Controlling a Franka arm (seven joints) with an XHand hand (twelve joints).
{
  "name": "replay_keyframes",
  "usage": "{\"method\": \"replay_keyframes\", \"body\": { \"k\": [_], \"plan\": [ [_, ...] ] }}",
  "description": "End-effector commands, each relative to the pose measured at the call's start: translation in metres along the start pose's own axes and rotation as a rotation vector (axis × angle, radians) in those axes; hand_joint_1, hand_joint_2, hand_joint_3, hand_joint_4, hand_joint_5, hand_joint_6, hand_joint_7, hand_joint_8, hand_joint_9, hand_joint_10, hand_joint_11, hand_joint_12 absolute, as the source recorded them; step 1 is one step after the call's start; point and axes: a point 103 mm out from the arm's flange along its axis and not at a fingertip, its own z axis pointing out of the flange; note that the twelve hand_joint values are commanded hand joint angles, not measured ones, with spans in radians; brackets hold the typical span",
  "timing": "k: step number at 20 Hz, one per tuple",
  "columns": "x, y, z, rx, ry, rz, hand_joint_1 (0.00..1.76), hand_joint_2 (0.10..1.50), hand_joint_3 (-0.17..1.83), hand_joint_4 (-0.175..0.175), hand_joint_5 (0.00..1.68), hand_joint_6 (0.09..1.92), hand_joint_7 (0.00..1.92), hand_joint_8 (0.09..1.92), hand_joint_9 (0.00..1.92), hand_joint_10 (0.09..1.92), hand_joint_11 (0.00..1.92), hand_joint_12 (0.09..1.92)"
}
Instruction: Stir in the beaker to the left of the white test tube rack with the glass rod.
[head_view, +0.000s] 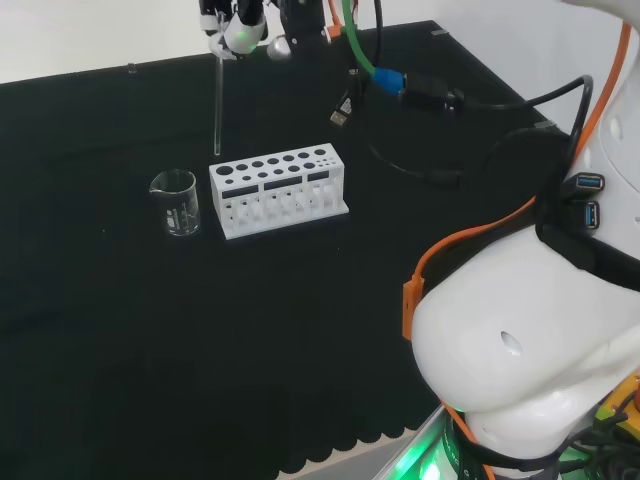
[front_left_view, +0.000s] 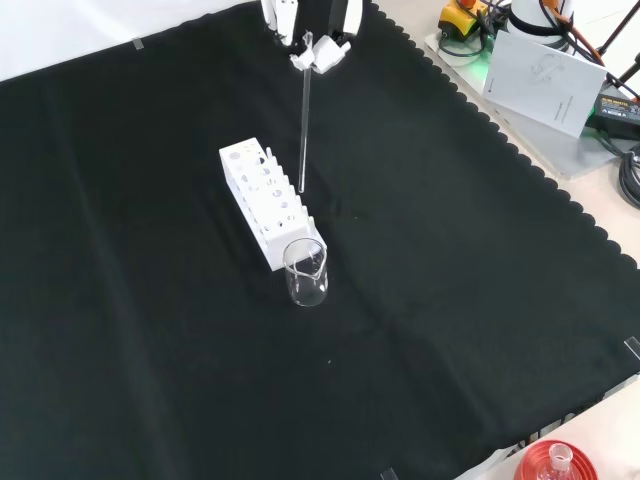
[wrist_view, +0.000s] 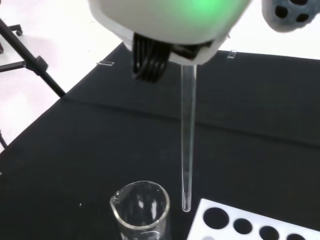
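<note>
While it hangs high over the black cloth (front_left_view: 150, 330), the black and white robot hand (head_view: 238, 30) pinches the top of one long, thin, clear glass rod (head_view: 218, 105) between its curled fingers (front_left_view: 318, 55). This rod points straight down. Its low tip is in the air and touches nothing.

One small clear glass beaker (head_view: 176, 203) with a pouring lip stands upright on the cloth. No liquid can be made out inside it. One white plastic test tube rack (head_view: 277, 188) with many round holes stands just beside the beaker. In the head view the beaker is to the left of the rack. In the front view the beaker (front_left_view: 305, 272) is nearer than the rack (front_left_view: 265, 200), right at its near end.

In the wrist view the rod's tip (wrist_view: 186, 205) hangs between the beaker's rim (wrist_view: 140, 197) and the corner of the rack (wrist_view: 250, 225), above both and not inside the beaker. In the head view the rod hangs behind the rack's left end, a little to the right of the beaker.

One rod, one beaker and one rack can be counted.
</note>
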Motion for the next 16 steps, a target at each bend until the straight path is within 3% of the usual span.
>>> {"method": "replay_keyframes", "body": {
  "k": [1, 16],
  "plan": [
    [0.024, 0.007, 0.002, 0.009, -0.016, -0.042, 1.32, 0.57, 0.84, -0.175, 1.12, 0.86, 1.39, 0.73, 1.75, 0.20, 1.56, 0.58],
    [0.063, 0.032, 0.031, 0.062, -0.007, -0.118, 1.32, 0.57, 0.85, -0.175, 1.12, 0.86, 1.39, 0.73, 1.75, 0.20, 1.56, 0.58]
  ]
}}
